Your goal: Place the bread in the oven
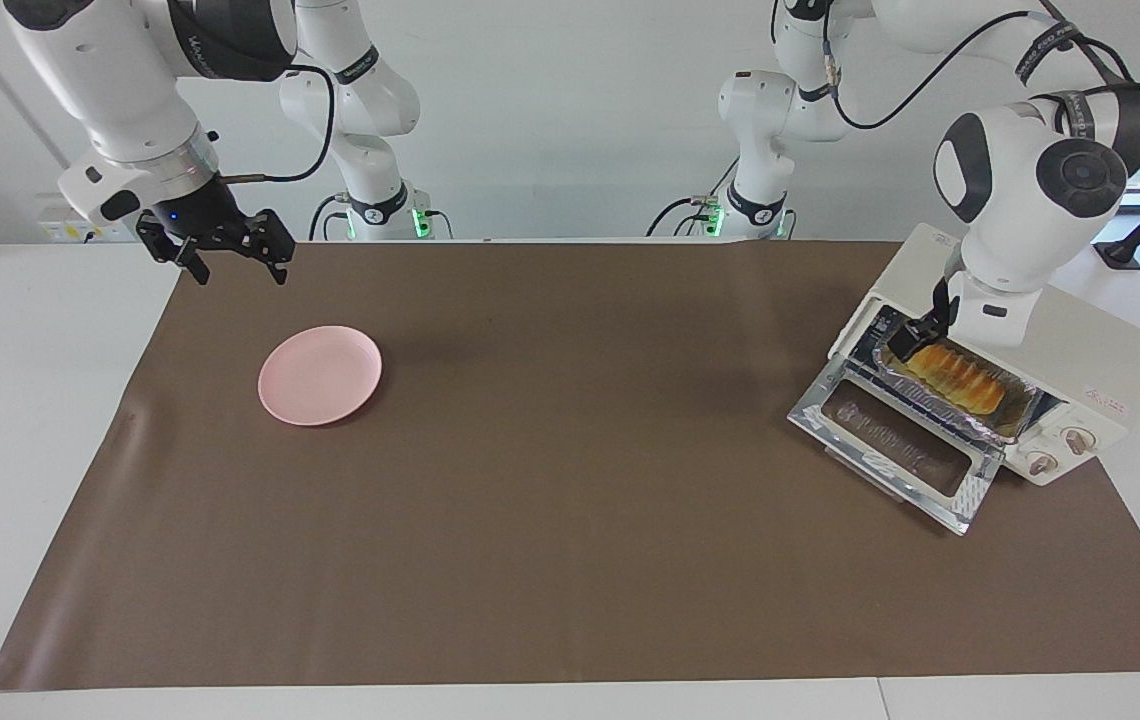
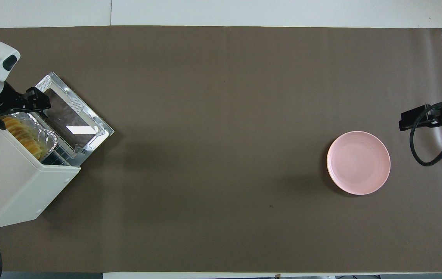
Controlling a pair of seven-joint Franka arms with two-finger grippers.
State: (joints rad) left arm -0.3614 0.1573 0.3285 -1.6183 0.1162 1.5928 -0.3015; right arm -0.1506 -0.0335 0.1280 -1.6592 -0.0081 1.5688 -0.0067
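The bread (image 1: 957, 376) lies in a crinkled foil tray (image 1: 935, 402) on the rack inside the cream-white oven (image 1: 1090, 345), at the left arm's end of the table. The oven's glass door (image 1: 892, 450) hangs open, flat on the mat. In the overhead view the bread (image 2: 21, 133) shows at the oven's (image 2: 11, 186) mouth. My left gripper (image 1: 918, 333) is raised just above the end of the bread nearer the robots, open and empty; it also shows from overhead (image 2: 11, 111). My right gripper (image 1: 236, 264) waits open in the air at the right arm's end.
A round pink plate (image 1: 320, 374) lies on the brown mat (image 1: 570, 500) toward the right arm's end, also seen from overhead (image 2: 358, 162). The oven's two knobs (image 1: 1060, 450) face the table's middle. A cable runs from the oven.
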